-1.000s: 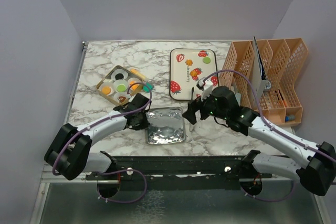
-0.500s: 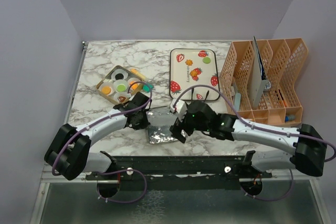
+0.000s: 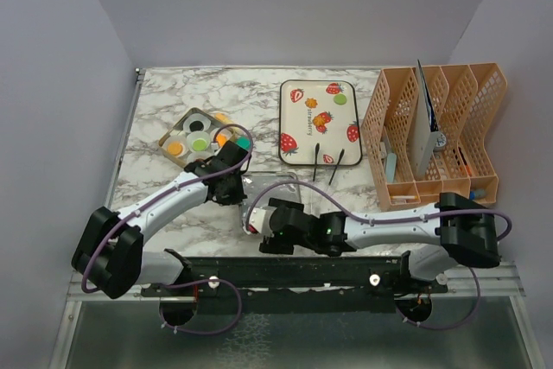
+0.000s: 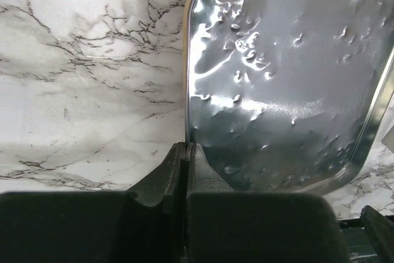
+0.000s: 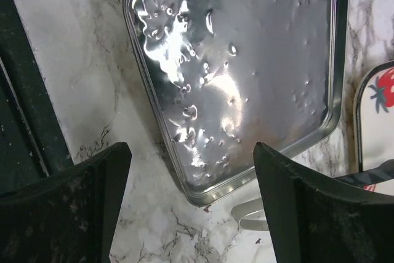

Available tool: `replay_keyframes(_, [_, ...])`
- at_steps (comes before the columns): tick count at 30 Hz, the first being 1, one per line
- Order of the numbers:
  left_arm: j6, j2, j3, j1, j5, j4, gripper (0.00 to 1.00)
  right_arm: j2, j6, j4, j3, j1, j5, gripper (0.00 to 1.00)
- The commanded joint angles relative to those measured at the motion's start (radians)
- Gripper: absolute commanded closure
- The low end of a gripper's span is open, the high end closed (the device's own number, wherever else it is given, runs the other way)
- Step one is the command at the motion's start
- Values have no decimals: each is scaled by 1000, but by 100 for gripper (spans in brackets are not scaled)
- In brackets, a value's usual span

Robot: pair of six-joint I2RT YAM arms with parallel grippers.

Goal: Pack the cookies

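Jaws of your left gripper [image 4: 186, 151] pinched shut on the foil tray [image 4: 277, 90] rim, right gripper [image 5: 192, 204] jaws spread wide above it, holding nothing, cookies [image 3: 200, 143] in the box [image 3: 182, 119] at the worktop [image 3: 164, 92] left.

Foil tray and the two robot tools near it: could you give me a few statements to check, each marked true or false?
1. The foil tray has no cookies in it. True.
2. The right tool is clamped shut. False: its fingers are spread wide above the tray.
3. The left tool has its fingers closed at the tray's rim. True.
4. The cupped cookies sit to the right of the strawberry tray. False: they are to its left.
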Motion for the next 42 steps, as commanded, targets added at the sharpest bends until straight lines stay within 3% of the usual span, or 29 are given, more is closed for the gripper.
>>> replay_keyframes(1, [39, -22, 55, 2, -21, -51, 100, 43, -86, 86, 17, 51, 172, 13])
replay_keyframes(12, [37, -39, 85, 3, 5, -63, 100, 196, -132, 220, 12, 141, 337, 16])
replay_keyframes(23, [41, -62, 95, 2, 58, -65, 100, 351, -215, 441, -16, 170, 534, 25])
replay_keyframes(28, [52, -65, 104, 2, 84, -69, 100, 379, -329, 629, -54, 171, 613, 38])
replay_keyframes(32, [60, -74, 128, 5, 79, -89, 100, 371, -369, 686, -63, 173, 614, 49])
replay_keyframes(36, [59, -85, 160, 4, 47, -111, 99, 330, -364, 676, -67, 175, 591, 62])
replay_keyframes(42, [73, -96, 225, 5, -13, -138, 86, 231, -311, 588, -52, 176, 552, 80])
